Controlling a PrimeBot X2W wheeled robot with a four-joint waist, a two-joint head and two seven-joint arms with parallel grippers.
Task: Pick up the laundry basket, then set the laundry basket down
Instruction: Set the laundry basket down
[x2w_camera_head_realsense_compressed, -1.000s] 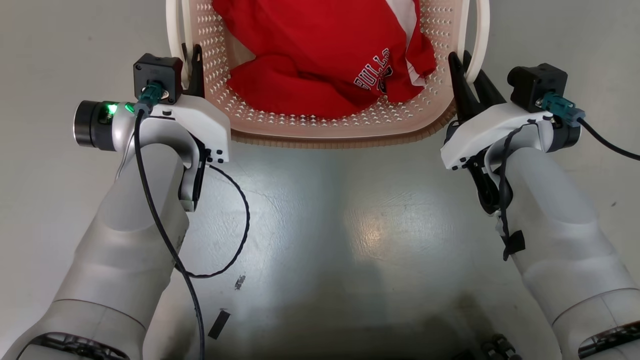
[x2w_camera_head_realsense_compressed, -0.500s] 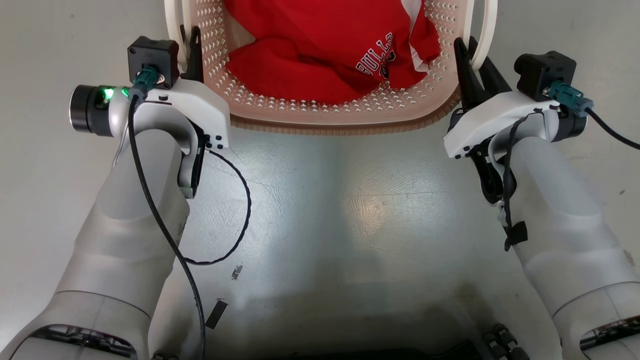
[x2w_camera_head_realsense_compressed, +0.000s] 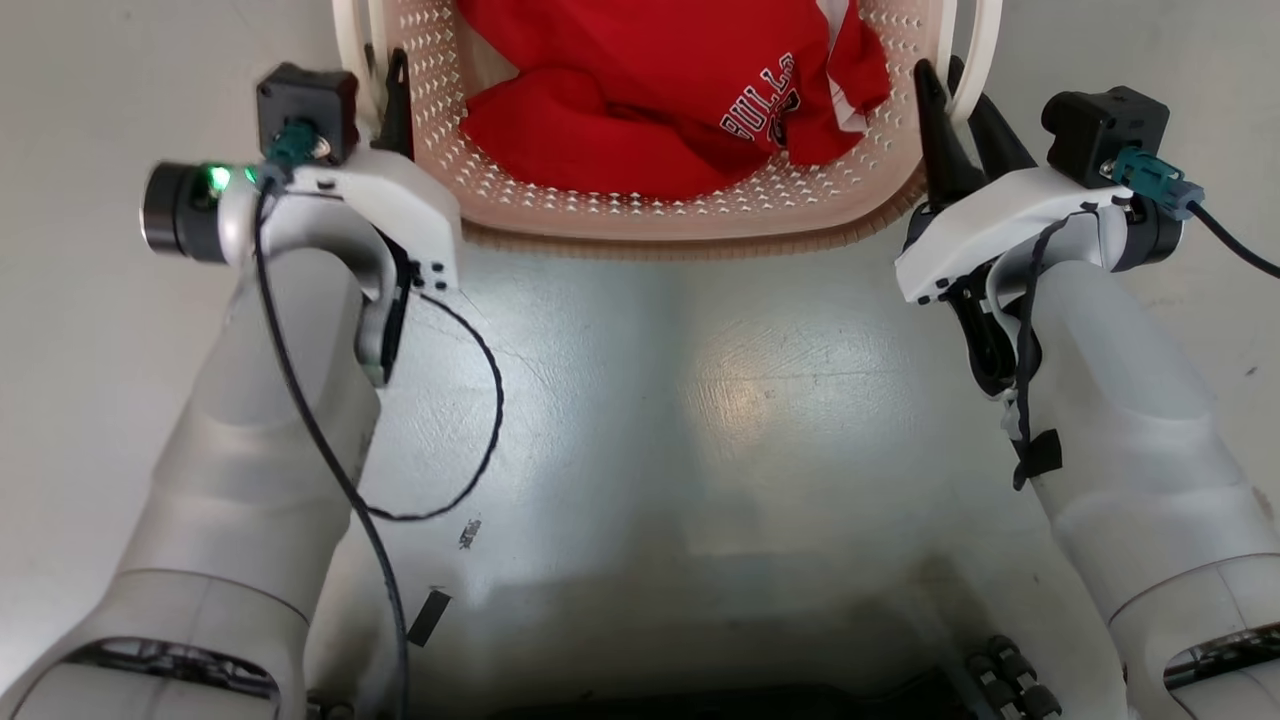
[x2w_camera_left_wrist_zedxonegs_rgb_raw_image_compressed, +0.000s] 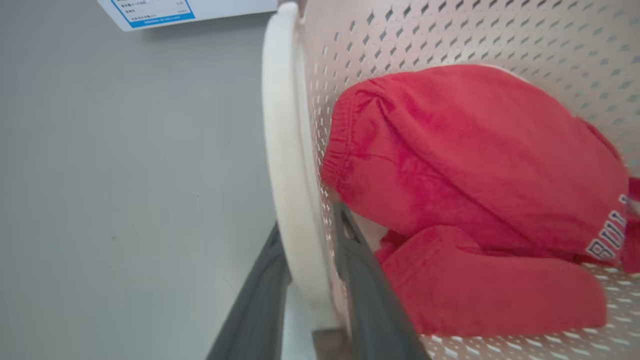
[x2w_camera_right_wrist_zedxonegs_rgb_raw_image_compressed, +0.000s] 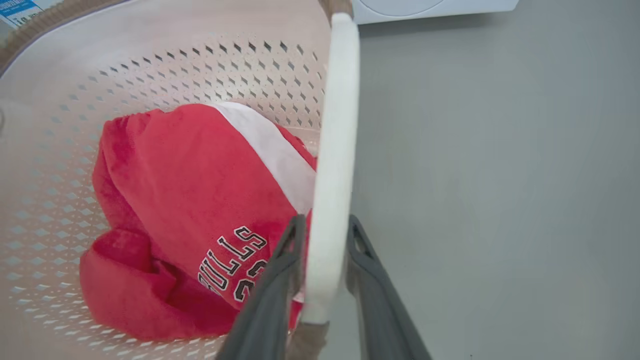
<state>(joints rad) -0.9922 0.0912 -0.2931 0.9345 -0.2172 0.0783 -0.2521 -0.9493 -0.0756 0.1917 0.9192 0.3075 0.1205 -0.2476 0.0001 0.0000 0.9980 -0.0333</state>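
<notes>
We see one laundry basket (x2w_camera_head_realsense_compressed: 680, 235), a small cream-white plastic tub with perforated walls and a brown woven-look rim. It sits at the top middle of the head view, directly between our two arms and above the glossy grey floor (x2w_camera_head_realsense_compressed: 700, 420). We cannot tell whether its base touches that floor.

It has two white side handles, the left handle (x2w_camera_head_realsense_compressed: 350, 70) and the right handle (x2w_camera_head_realsense_compressed: 978, 50), and each has one gripper on it. The left gripper (x2w_camera_head_realsense_compressed: 385, 75) has its two dark fingers set astride the left handle, one outside and one against the perforated wall. The right gripper (x2w_camera_head_realsense_compressed: 942, 75) straddles the right handle in the same way.

In both wrist views the fingers lie close along the white bars. We cannot tell whether they pinch them or merely flank them.

Inside the basket lies one heap of red cloth (x2w_camera_head_realsense_compressed: 620, 90) with a white stripe and white block lettering. We cannot tell how many garments make it up.

One thin black cable (x2w_camera_head_realsense_compressed: 487, 420) loops from the left arm over the floor.
</notes>
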